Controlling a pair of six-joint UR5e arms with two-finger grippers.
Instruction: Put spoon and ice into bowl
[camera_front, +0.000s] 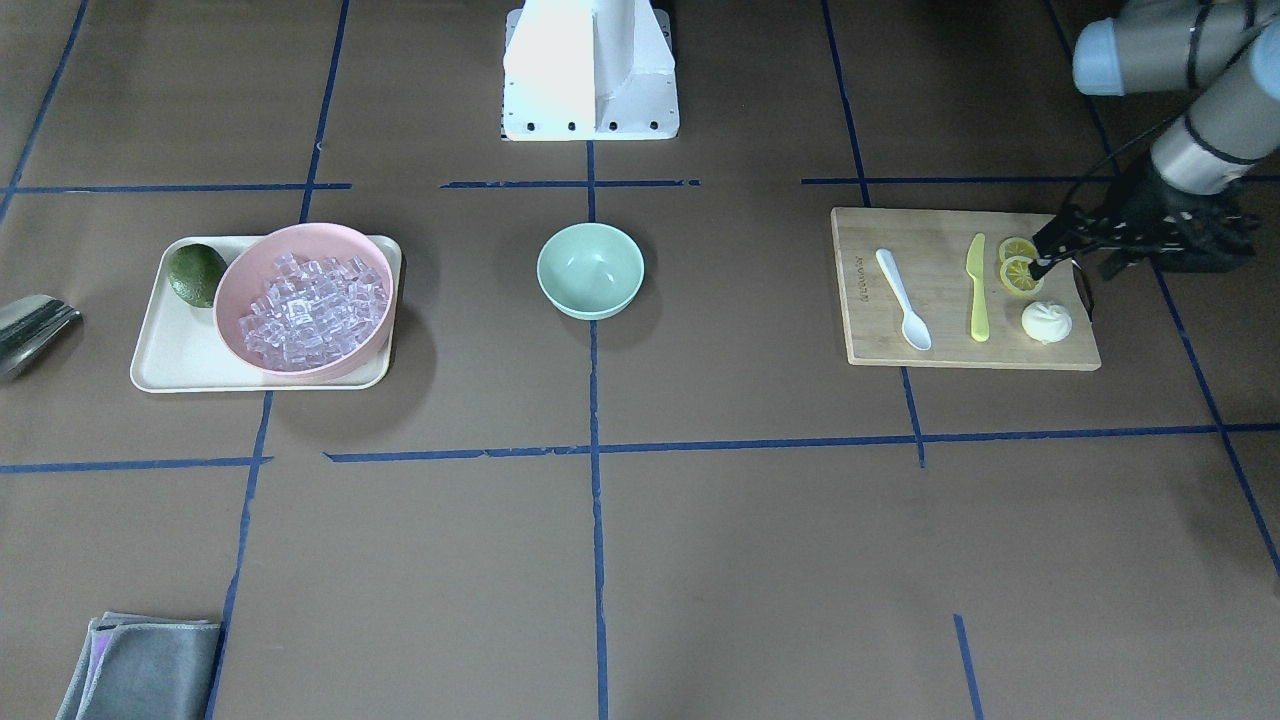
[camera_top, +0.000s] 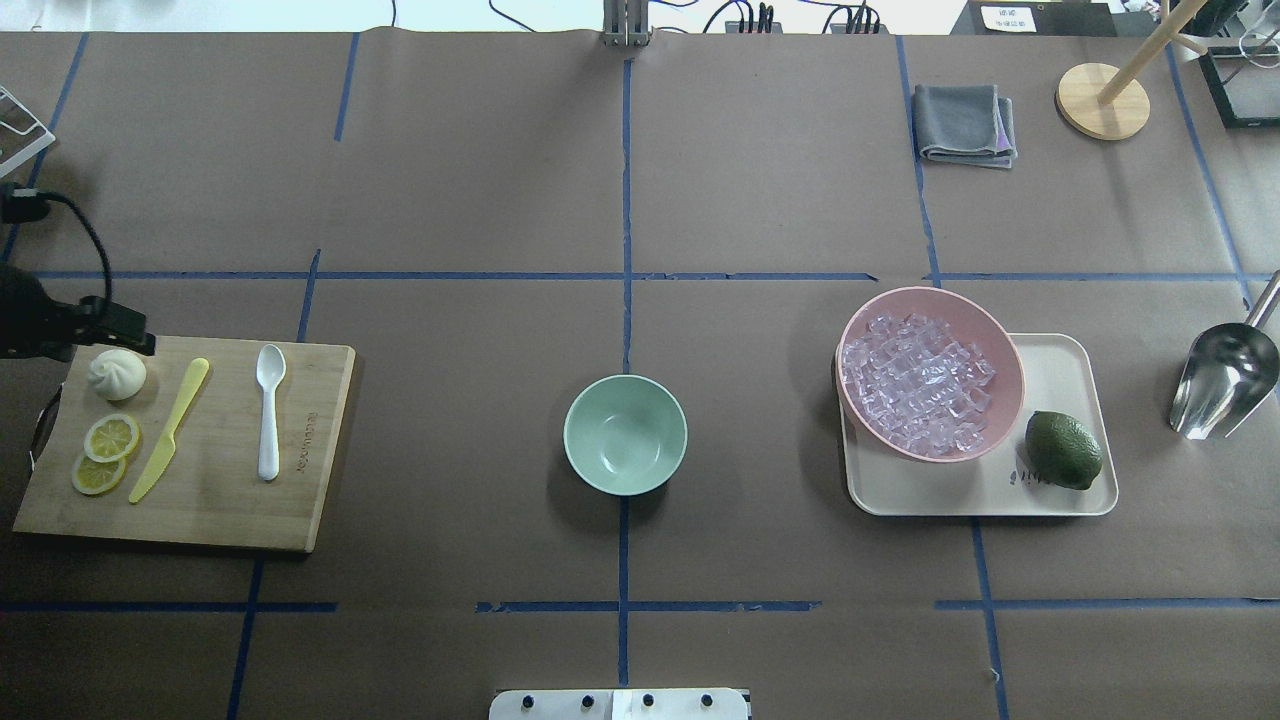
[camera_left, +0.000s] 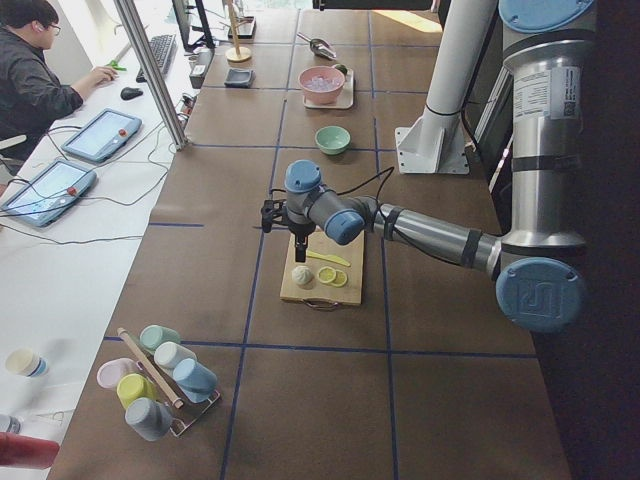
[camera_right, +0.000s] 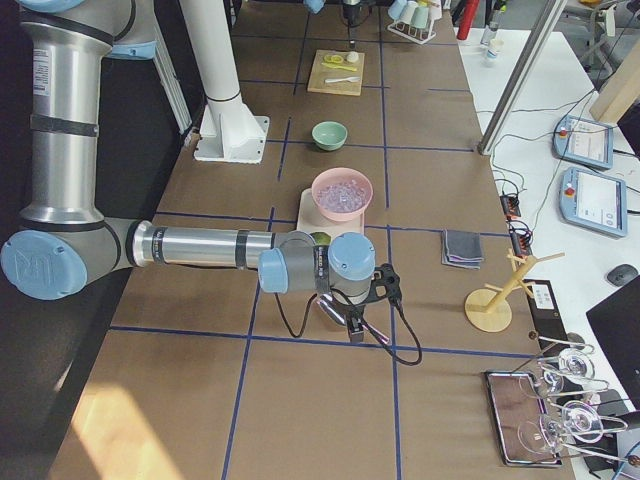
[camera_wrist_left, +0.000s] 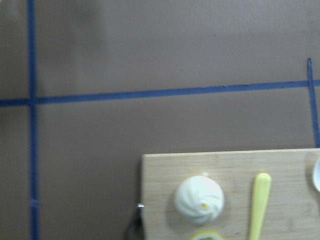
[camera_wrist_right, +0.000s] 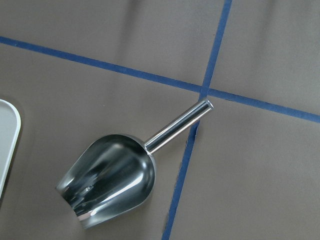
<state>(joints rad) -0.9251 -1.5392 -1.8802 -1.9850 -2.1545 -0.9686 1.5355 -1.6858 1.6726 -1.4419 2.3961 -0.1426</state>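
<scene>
No part of the task was complete. The small round mint-green bowl (camera_top: 625, 435) stood empty at mid-desk. The small white plastic spoon (camera_top: 268, 415) lay flat on the bamboo cutting board (camera_top: 310, 480), well apart from the bowl on the robot's left. The clear glassy ice cubes (camera_top: 915, 382) were heaped in the larger pink bowl (camera_top: 1000, 350), well to the bowl's other side, with a steel scoop (camera_top: 1222, 385) farther out.

The left gripper (camera_front: 1050, 252) hung over the board's end farthest from the bowl. It apparently held nothing, and it was wide open. The right gripper (camera_right: 352, 322) hung above the scoop, and it was also wide open.
</scene>
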